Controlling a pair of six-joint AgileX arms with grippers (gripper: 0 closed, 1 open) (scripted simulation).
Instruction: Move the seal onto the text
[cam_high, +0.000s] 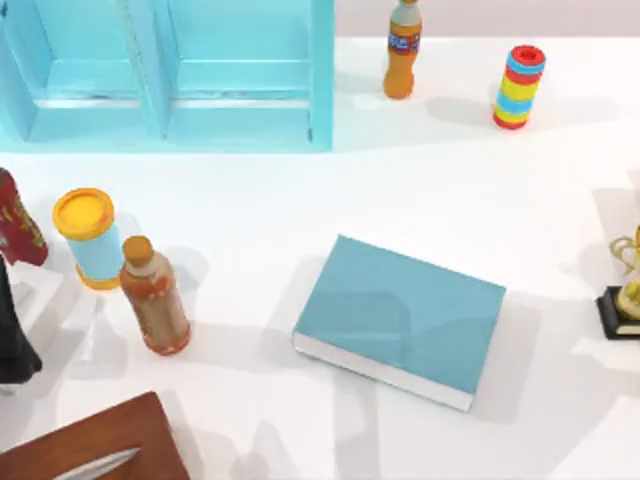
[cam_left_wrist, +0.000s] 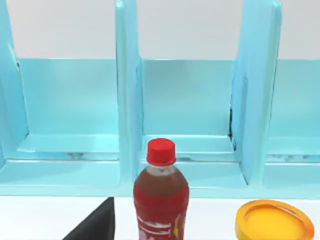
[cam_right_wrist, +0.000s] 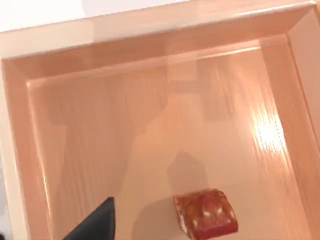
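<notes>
The seal (cam_right_wrist: 205, 212), a mottled reddish-orange block, rests on the floor of a light wooden tray (cam_right_wrist: 150, 65) in the right wrist view. A dark part of my right gripper (cam_right_wrist: 95, 224) hangs above the tray floor, beside the seal and apart from it. The text (cam_high: 400, 318), a teal-blue closed book with white page edges, lies flat in the middle of the table with nothing on it. My left arm (cam_high: 12, 335) stays at the table's far left, and its gripper (cam_left_wrist: 95, 224) faces a red-capped cola bottle (cam_left_wrist: 161, 197).
A light-blue shelf unit (cam_high: 170, 75) stands at the back left. On the left are a yellow-lidded can (cam_high: 88, 238) and a brown bottle (cam_high: 155, 295). An orange bottle (cam_high: 402, 50) and a striped can (cam_high: 518, 87) stand at the back, a trophy (cam_high: 625, 290) at the right edge, a brown board (cam_high: 100, 440) front left.
</notes>
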